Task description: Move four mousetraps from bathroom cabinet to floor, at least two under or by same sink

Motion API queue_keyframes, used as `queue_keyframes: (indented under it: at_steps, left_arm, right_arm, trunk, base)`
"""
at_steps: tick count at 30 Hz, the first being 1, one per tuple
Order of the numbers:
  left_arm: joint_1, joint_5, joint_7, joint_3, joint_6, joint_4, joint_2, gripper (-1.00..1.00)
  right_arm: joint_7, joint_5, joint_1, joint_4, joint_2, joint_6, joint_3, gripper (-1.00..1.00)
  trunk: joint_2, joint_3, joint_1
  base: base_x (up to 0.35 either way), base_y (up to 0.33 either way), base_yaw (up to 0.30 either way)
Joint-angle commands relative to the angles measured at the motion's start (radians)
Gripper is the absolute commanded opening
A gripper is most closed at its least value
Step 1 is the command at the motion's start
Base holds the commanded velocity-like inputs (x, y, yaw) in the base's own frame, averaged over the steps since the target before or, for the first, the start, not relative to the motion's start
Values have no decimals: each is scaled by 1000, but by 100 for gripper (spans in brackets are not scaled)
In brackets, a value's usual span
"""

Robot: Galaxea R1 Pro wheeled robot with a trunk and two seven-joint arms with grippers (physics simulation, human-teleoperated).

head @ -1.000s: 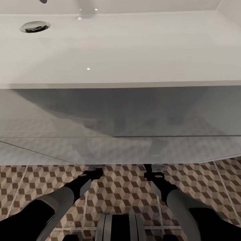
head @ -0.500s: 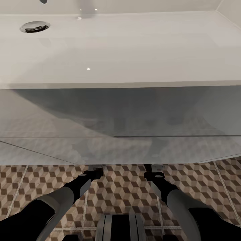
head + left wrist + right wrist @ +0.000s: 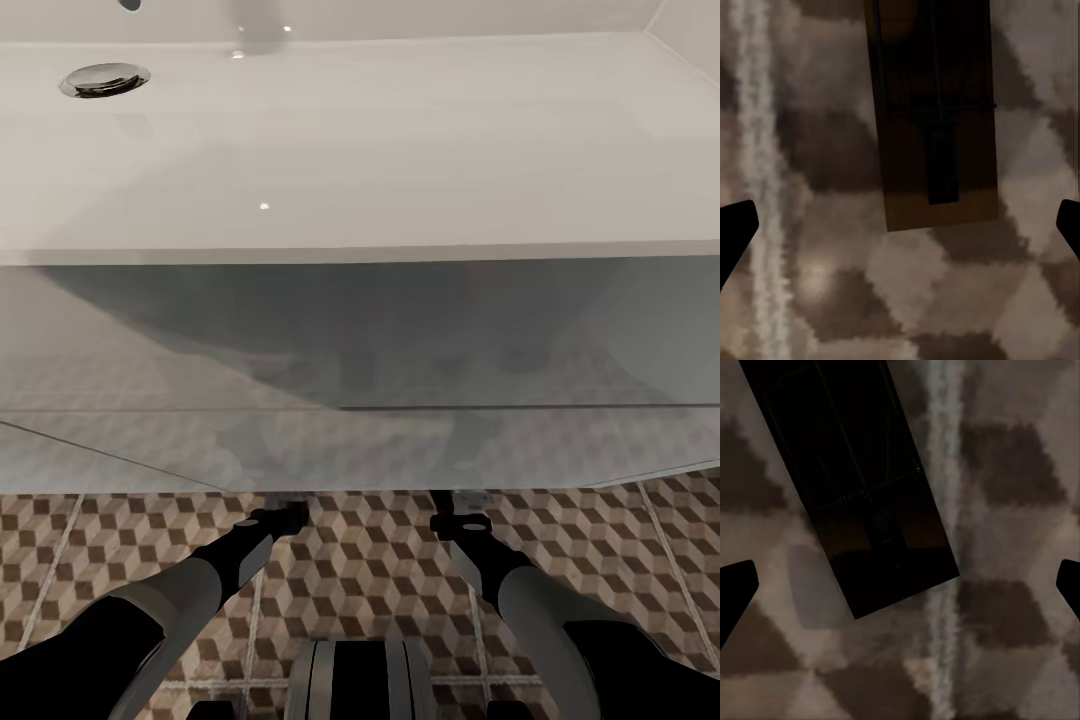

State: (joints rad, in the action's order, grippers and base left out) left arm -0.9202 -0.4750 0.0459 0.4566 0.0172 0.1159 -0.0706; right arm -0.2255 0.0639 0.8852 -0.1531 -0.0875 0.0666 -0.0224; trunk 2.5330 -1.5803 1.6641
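Under the sink point(image 3: 360, 150), both arms reach low; left gripper point(image 3: 900, 225) and right gripper point(image 3: 900, 585) jaws are spread apart, each over a mousetrap point(image 3: 934, 112) point(image 3: 859, 487) lying on the bathroom floor point(image 3: 370, 570).

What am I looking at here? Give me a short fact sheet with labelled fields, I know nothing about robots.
place: a bathroom, the robot close up against a long white sink
floor: tiles with a brown, beige and white cube pattern
left hand: open, above a mousetrap lying flat on the tiles
right hand: open, above a second mousetrap, lying askew beside a grout line
arms: both reach down to the foot of the sink
held: nothing between the fingers of either hand
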Motion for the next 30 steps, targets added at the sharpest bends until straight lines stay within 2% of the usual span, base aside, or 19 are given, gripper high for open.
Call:
queue_keyframes:
  at_steps: [1,24,30]
  left_arm:
    - [0,-8,5,8,2,1,0,100]
    - [1,-2,10,12,-42,14,3,100]
    - [1,-4,14,9,-39,14,3,100]
  right_arm:
    - [-3,7,0,-2,0,7,-2,100]
    - [-3,7,0,-2,0,7,-2,100]
    - [-3,7,0,-3,0,7,-2,100]
  trunk:
    - [0,0,0]
    - [0,0,0]
    - [0,0,0]
  base:
    - [0,0,0]
    - [0,0,0]
    - [-149,0,0]
